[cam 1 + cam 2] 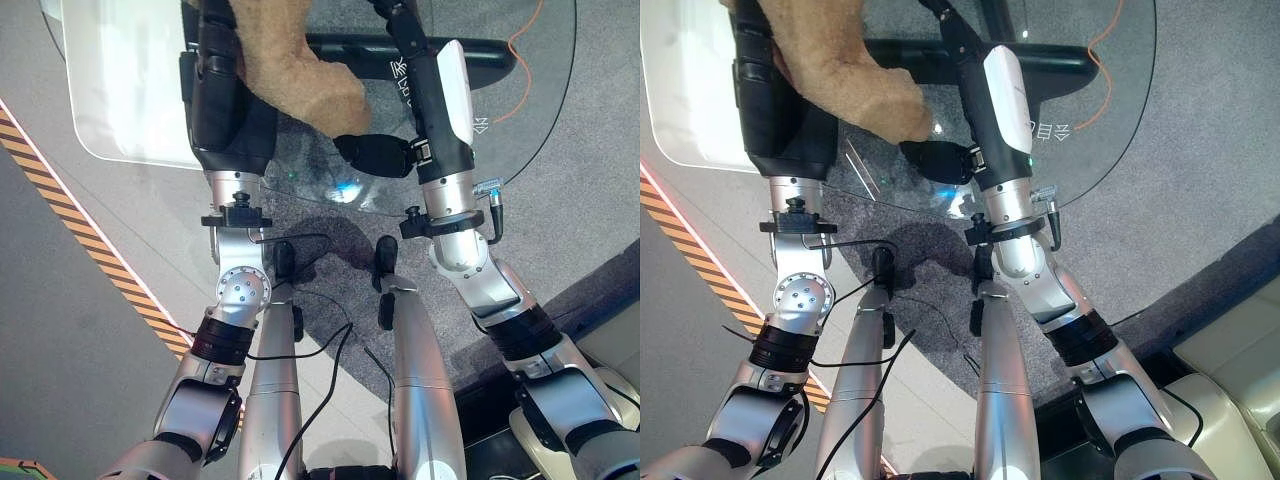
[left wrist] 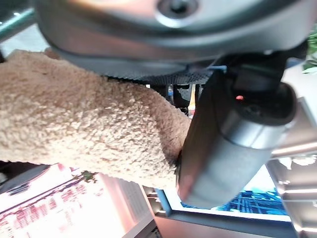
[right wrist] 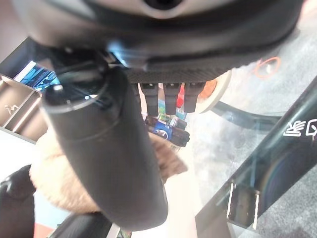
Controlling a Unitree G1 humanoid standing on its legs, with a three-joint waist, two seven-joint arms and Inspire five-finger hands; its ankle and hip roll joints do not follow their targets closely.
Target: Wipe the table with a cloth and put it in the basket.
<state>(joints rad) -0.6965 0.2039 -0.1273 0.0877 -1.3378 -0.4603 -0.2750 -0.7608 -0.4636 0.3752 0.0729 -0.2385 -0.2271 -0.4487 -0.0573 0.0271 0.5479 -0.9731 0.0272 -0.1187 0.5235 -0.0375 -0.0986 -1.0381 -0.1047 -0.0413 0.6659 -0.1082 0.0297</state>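
**Cloth above the glass, basket not yet reached**

Left eye view has my left hand (image 1: 222, 90) raised over the glass table (image 1: 120, 110), with the tan fleecy cloth (image 1: 300, 75) hanging from it. From my left wrist view the cloth (image 2: 84, 134) sits pressed against my thumb (image 2: 223, 148), so I judge I am holding it, though I cannot tell how my fingers lie, since the cloth and my own wrist cover them.

My right hand (image 1: 940, 160) is held above the glass just beside the cloth's near end, its thumb showing dark. I cannot tell whether the fingers are straight or curled.

I judge the task to be in its carrying stage: the cloth is held above the table, not in any basket. The drop into the basket is left to do. Whether the glass is clean I cannot make out, because reflections and the carpet showing through it mask any marks.
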